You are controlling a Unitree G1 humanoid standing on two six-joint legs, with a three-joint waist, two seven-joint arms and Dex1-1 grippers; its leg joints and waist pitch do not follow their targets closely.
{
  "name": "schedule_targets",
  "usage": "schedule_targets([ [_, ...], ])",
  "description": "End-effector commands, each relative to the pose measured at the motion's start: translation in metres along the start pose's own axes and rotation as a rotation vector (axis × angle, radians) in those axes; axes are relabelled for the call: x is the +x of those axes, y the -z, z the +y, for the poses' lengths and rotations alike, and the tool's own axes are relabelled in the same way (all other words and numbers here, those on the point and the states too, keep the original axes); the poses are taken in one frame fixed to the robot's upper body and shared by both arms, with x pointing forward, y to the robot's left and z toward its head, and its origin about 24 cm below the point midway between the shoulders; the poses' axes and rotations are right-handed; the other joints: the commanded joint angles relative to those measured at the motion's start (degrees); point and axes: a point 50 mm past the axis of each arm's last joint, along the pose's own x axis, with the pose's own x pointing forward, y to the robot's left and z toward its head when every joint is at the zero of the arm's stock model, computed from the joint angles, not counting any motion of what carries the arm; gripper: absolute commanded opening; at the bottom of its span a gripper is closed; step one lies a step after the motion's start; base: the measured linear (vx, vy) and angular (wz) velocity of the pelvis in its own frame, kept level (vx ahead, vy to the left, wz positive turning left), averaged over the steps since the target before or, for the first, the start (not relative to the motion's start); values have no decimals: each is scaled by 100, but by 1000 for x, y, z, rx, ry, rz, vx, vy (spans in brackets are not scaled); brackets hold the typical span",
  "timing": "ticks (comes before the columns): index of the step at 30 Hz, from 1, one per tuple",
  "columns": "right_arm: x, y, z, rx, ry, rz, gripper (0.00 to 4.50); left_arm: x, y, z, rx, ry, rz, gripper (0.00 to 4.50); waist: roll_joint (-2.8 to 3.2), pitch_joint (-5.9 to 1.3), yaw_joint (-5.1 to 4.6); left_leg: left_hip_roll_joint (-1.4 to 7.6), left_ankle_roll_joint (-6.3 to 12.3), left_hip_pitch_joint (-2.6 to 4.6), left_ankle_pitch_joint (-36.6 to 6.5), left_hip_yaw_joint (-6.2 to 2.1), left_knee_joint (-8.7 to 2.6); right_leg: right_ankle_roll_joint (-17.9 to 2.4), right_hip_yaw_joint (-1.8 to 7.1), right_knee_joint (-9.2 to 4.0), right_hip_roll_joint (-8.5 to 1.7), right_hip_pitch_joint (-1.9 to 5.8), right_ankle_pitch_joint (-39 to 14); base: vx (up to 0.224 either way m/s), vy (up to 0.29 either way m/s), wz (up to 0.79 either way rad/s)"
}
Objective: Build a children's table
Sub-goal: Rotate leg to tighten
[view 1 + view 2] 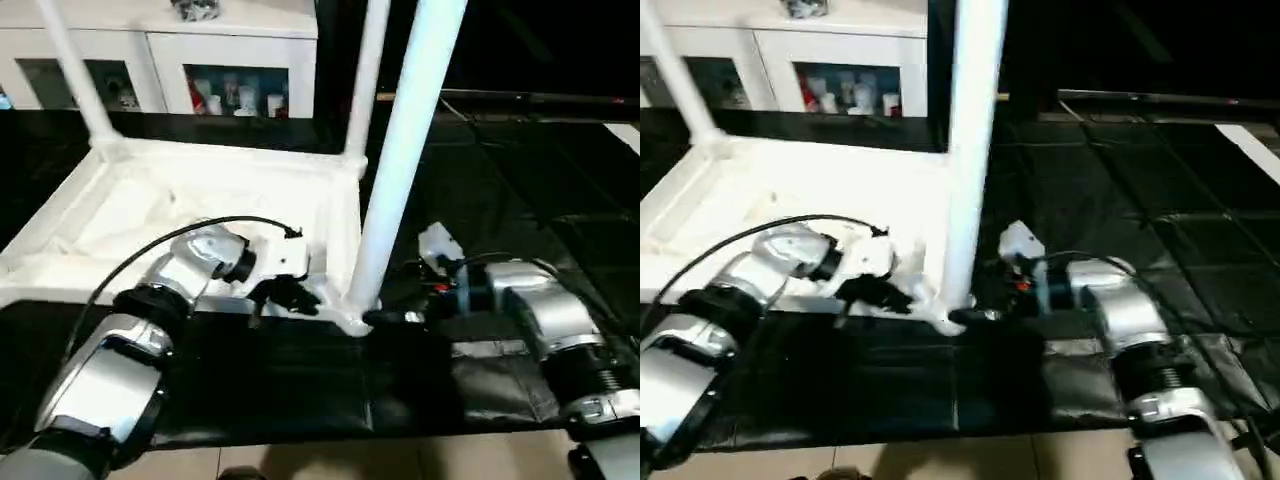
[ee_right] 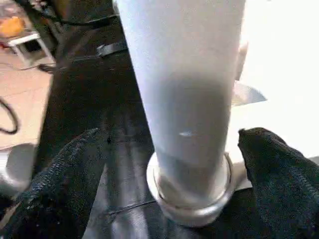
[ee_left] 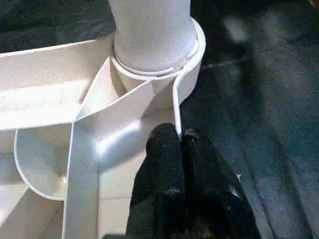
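The white table top [image 1: 150, 215] lies upside down on a black mat, ribbed side up. Three white legs stand in its corner sockets: far left [image 1: 75, 75], far right [image 1: 368, 70] and the near right leg [image 1: 400, 150]. My left gripper [image 1: 290, 295] is at the near right corner, shut on the top's thin rim wall [image 3: 175, 107] just beside that leg's socket [image 3: 192, 74]. My right gripper [image 1: 385, 318] stands open at the base of the near right leg [image 2: 179, 89]. Its fingers [image 2: 60, 184] flank the leg on both sides with a gap to it.
A white glass-door cabinet [image 1: 230, 60] stands behind the table top. The black mat [image 1: 300, 390] covers the floor around it, and tan floor [image 1: 400, 460] shows at the near edge. A black cable [image 1: 150, 250] arcs over my left forearm.
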Motion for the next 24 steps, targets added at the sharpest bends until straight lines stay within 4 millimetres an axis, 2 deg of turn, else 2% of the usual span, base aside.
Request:
schedule_targets([
  [1,-1,-7,-1,-17,-25,-6,414,6,-9,-3,86,78,12,0,-36,-413,-11,221,346,8,-672,-23,-363,-1130,374,-364,-451,358,-1011,0,0,0],
  [2,0,-7,-2,-12,-35,-10,399,6,-10,-4,91,86,7,0,-48,-404,-9,221,336,14,-674,-19,-366,-1112,373,-377,-443,349,-1071,0,0,0],
  [7,4,-8,-1,-7,-67,-16,369,8,-13,-6,109,111,-7,0,-32,-404,24,229,266,27,-743,-23,-373,-1084,376,-380,-449,340,-1206,0,0,0],
  [8,5,-8,-1,-5,-76,-17,348,8,-13,-7,112,114,-7,0,-32,-405,28,229,260,29,-744,-21,-371,-1084,377,-380,-446,336,-1201,0,0,0],
  [13,8,-8,0,2,-105,-22,320,9,-14,-7,118,118,-4,0,-49,-416,36,225,278,17,-625,-22,-360,-1116,376,-342,-438,345,-976,0,0,0],
  [14,9,-8,1,4,-113,-24,296,9,-14,-7,118,118,-3,0,-50,-416,37,223,284,18,-634,-21,-359,-1116,375,-346,-440,344,-983,0,0,0],
  [16,9,-7,1,8,-120,-24,290,9,-13,-7,118,118,-2,0,-52,-412,40,218,273,15,-649,-22,-361,-1077,373,-359,-442,352,-1084,0,0,0],
  [17,9,-7,1,8,-121,-24,270,9,-13,-7,118,117,-1,0,-52,-413,43,216,269,16,-645,-20,-360,-1065,374,-361,-440,350,-1098,0,0,0],
  [21,10,-6,2,15,-132,-26,239,9,-12,-7,113,114,3,0,-52,-419,42,219,273,13,-605,-22,-356,-1069,375,-350,-438,350,-1024,0,0,0],
  [22,11,-5,3,20,-138,-27,239,9,-12,-7,108,110,5,0,-28,-419,44,219,267,13,-608,-25,-357,-1083,373,-351,-437,348,-1018,0,0,0],
  [24,11,-5,4,21,-140,-29,214,9,-11,-7,104,107,5,0,-41,-418,43,217,257,16,-634,-24,-357,-1078,372,-354,-435,352,-1037,0,0,0],
])
